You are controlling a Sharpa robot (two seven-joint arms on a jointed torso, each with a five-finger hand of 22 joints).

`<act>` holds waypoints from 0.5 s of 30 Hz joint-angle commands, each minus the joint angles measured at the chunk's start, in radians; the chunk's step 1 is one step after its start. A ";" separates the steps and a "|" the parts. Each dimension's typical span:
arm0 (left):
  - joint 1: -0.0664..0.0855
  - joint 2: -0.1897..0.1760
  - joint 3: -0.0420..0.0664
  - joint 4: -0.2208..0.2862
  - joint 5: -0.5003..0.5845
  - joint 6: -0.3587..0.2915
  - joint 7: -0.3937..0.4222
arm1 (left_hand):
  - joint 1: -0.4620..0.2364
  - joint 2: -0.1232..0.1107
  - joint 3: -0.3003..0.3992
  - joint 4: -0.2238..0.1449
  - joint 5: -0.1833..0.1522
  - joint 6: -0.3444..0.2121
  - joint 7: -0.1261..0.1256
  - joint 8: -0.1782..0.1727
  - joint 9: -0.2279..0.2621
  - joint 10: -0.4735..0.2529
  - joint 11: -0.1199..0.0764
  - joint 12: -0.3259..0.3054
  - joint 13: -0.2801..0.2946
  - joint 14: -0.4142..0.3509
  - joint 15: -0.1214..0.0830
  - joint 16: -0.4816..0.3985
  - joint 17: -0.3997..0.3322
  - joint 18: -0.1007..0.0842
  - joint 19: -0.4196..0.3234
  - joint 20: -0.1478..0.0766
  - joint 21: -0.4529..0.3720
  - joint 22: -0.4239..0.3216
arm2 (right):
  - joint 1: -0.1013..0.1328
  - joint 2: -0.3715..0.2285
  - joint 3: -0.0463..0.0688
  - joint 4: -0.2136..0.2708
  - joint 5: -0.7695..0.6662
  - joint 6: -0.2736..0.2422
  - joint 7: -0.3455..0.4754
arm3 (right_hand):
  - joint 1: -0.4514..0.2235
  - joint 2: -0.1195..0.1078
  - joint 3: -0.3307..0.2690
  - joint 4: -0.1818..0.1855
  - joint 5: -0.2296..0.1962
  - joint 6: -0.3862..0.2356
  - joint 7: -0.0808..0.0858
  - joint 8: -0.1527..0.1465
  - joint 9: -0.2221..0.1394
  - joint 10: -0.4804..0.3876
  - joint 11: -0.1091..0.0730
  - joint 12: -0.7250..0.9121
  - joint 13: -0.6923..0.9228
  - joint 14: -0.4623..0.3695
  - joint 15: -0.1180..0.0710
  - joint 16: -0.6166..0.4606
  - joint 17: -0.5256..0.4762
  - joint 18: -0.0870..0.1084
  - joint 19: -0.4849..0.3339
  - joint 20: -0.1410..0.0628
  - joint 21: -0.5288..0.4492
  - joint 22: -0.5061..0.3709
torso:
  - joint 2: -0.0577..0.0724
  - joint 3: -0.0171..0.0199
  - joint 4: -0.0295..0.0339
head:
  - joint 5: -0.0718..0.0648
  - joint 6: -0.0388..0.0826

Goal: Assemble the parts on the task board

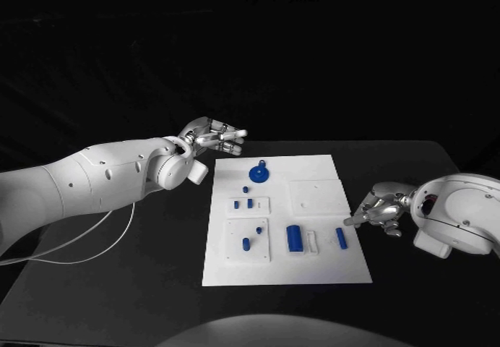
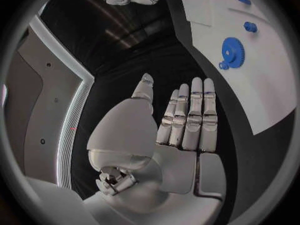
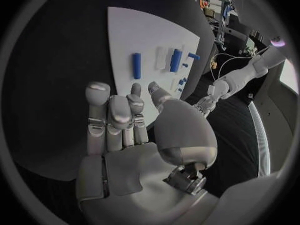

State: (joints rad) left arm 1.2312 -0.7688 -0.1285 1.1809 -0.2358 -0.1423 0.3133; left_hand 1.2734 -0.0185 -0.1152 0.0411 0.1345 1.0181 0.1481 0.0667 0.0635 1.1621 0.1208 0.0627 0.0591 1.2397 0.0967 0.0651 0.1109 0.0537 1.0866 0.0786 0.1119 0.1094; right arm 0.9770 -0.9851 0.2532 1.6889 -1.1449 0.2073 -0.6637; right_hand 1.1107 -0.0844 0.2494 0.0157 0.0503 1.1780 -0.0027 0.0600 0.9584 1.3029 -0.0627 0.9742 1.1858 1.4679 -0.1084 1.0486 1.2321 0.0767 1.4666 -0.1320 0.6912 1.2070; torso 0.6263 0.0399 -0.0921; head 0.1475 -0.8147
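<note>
- My left hand (image 1: 214,137): raised off the table just beyond the 10 o'clock corner of the task board (image 1: 313,271); fingers straight and side by side, thumb apart, holding nothing.
- My right hand (image 1: 377,211): beside the board's 3 o'clock edge, not touching it; fingers loosely curled. The right wrist view shows nothing between them.
- Task board: white plate at the table's centre, lying flat.
- Gear (image 1: 259,173): blue toothed disc with a small knob, toward 12 o'clock on the board. It looks like light, rigid plastic; I judge the rim or the knob the best place to hold it, since the flat face offers no purchase.
- Cylinder (image 1: 295,237): short blue bar toward 5 o'clock, a slimmer pin (image 1: 339,237) next to it nearer my right hand. Both are probably light, smooth and liable to roll; hold them across the middle.
- Small pegs (image 1: 246,206): several blue pieces around the two raised plates toward 8 o'clock. Whether they stand in holes or lie loose is too small to tell.
- Blank raised plate (image 1: 316,196): a small round hole or recess can be made out.
</note>
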 commanded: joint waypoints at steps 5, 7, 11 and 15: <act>0.000 0.000 0.001 0.001 -0.010 0.011 0.016 | -0.006 -0.002 -0.002 0.005 -0.003 -0.004 -0.003 0.000 0.001 0.001 -0.002 -0.001 0.001 -0.007 0.001 -0.002 0.001 -0.008 -0.005 0.004 0.005 -0.001 | -0.004 -0.002 0.002 -0.018 -0.093 0.104 -0.017 | 0.002 -0.018 0.008 0.004 -0.002 0.000 0.005 0.005 -0.015 0.001 0.002 0.000 0.002 0.002 -0.002 0.008 0.001 -0.008 0.049 -0.002 0.003 0.003 | 0.000 -0.0008 -0.0003 | -0.004 -0.001; 0.000 0.001 0.001 0.001 -0.010 0.011 0.016 | -0.006 -0.002 -0.002 0.005 -0.003 -0.004 -0.003 0.000 0.001 0.001 -0.002 -0.001 0.001 -0.007 0.001 -0.002 0.001 -0.008 -0.005 0.004 0.005 -0.001 | -0.008 0.004 0.001 -0.020 -0.102 0.097 -0.029 | -0.012 -0.027 0.008 0.019 -0.002 -0.001 0.006 0.005 -0.016 0.001 0.003 0.000 0.002 0.002 -0.002 0.008 0.001 -0.008 0.049 -0.003 0.003 0.004 | 0.000 -0.0008 0.0003 | -0.004 -0.001; 0.000 0.002 0.001 0.000 -0.010 0.011 0.015 | -0.007 -0.002 -0.001 0.005 -0.003 -0.006 -0.003 0.000 0.000 -0.001 -0.001 -0.001 0.001 -0.008 0.001 -0.002 0.001 -0.008 -0.005 0.005 0.006 -0.001 | -0.015 0.018 -0.007 -0.022 -0.114 0.085 -0.045 | -0.004 -0.064 0.034 0.076 -0.001 -0.004 0.009 0.005 0.000 0.001 0.000 0.002 0.007 0.003 -0.001 0.010 0.003 -0.007 0.049 -0.003 0.001 0.003 | 0.000 -0.0014 0.0025 | -0.005 -0.003; 0.000 0.002 0.001 -0.001 -0.009 0.013 0.014 | -0.007 -0.002 -0.001 0.005 -0.003 -0.006 -0.003 0.000 0.000 -0.001 -0.001 -0.001 0.001 -0.008 0.001 -0.002 0.001 -0.008 -0.005 0.005 0.006 -0.001 | -0.023 0.031 -0.017 -0.025 -0.119 0.074 -0.055 | -0.009 -0.071 0.025 0.087 -0.002 -0.004 0.009 0.005 0.005 0.002 0.004 0.002 0.009 0.002 -0.001 0.010 0.004 -0.007 0.049 -0.002 0.004 0.005 | 0.001 -0.0022 0.0033 | -0.001 -0.006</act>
State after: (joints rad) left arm 1.2312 -0.7687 -0.1284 1.1790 -0.2419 -0.1418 0.3149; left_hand 1.2735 -0.0184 -0.1152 0.0411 0.1345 1.0181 0.1481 0.0667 0.0635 1.1621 0.1208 0.0627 0.0589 1.2396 0.0967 0.0651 0.1108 0.0538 1.0866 0.0786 0.1119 0.1096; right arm 0.9560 -0.9555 0.2367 1.6647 -1.2283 0.2677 -0.6870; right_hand 1.1003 -0.1476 0.2723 0.0992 0.0503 1.1754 -0.0002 0.0600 0.9626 1.3028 -0.0627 0.9742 1.1936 1.4679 -0.1084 1.0529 1.2349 0.0767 1.4666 -0.1319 0.6912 1.2113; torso 0.6266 0.0384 -0.0899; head 0.1448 -0.8188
